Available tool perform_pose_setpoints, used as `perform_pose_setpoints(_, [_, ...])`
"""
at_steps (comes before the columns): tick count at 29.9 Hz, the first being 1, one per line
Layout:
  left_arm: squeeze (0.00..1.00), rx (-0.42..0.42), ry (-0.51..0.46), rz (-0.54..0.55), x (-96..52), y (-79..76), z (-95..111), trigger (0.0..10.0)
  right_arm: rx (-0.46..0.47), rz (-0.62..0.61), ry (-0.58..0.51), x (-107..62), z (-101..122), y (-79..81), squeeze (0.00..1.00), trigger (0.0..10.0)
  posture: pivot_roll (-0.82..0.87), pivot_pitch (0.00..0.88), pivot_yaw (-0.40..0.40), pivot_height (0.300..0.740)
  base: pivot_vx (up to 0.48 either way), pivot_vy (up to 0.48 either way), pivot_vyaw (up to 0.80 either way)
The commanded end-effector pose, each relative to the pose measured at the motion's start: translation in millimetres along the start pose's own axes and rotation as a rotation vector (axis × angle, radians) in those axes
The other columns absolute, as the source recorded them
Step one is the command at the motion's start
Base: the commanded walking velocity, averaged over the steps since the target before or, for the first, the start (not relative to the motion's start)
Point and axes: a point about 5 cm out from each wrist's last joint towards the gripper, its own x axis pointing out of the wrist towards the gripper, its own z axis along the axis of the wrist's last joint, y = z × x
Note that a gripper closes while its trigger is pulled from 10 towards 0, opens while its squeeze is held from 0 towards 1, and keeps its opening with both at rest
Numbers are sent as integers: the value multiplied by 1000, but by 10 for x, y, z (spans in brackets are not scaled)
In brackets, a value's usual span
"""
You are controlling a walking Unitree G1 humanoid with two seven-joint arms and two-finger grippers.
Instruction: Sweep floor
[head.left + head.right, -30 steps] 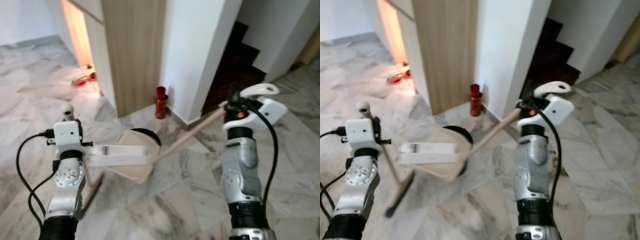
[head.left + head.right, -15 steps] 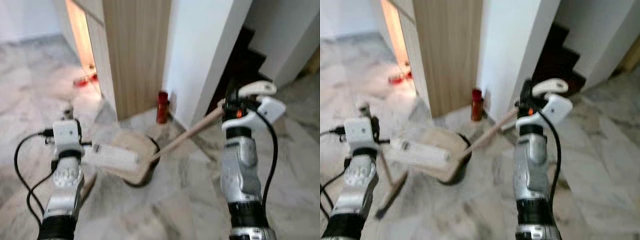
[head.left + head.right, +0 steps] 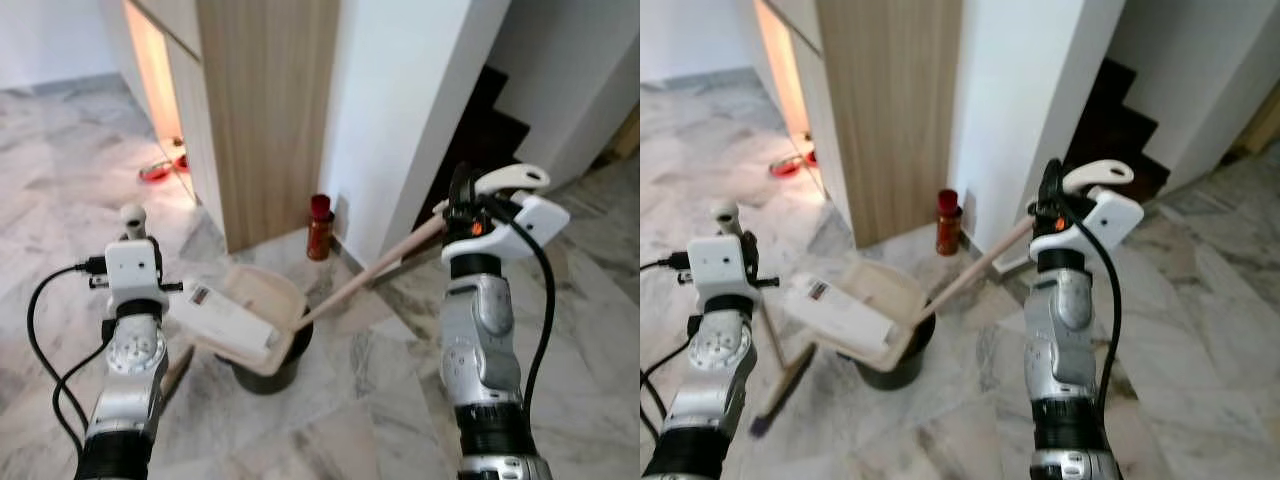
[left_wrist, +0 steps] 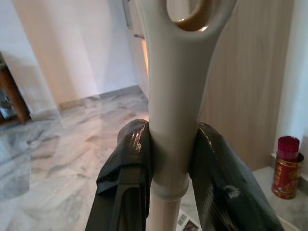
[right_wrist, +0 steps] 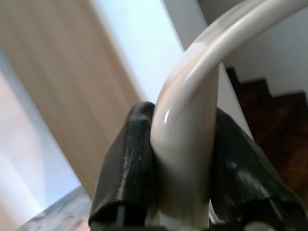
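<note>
Right pincer (image 5: pixel 185 192) around dustpan handle (image 5: pixel 192 144), dustpan (image 3: pixel 245 318) seemingly over bin (image 3: pixel 265 365)

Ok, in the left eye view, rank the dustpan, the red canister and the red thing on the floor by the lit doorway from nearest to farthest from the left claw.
From the left claw:
1. Dustpan, just to its right, tipped over the dark bin.
2. Red canister, farther right, at the wall corner.
3. Red thing, beyond it, by the lit doorway.

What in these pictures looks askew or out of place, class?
The dustpan, held by the right gripper on its long handle, hangs tilted over a dark bin instead of lying flat. The left gripper grips the broom handle. Nothing looks spilled or damaged.
</note>
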Motion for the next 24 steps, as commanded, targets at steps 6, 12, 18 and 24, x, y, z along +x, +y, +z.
perform_pose_setpoints(6, [0,-10,-67,-2,39,1,137,10000,10,15,-89,81,186,74,0,10000,43,0,-42,740,297,0,0])
perform_pose_setpoints(12, [0,-7,-66,1,38,-3,139,10000,13,14,-87,86,176,88,0,10000,44,0,-43,740,297,0,0])
perform_pose_setpoints(18, [0,-11,-70,2,33,4,139,10000,18,13,-83,79,152,122,0,10000,44,0,-43,740,246,0,0])
perform_pose_setpoints(24, [0,-10,-75,-1,30,6,139,10000,9,27,-89,91,151,187,0,10000,45,0,-43,740,0,0,0])
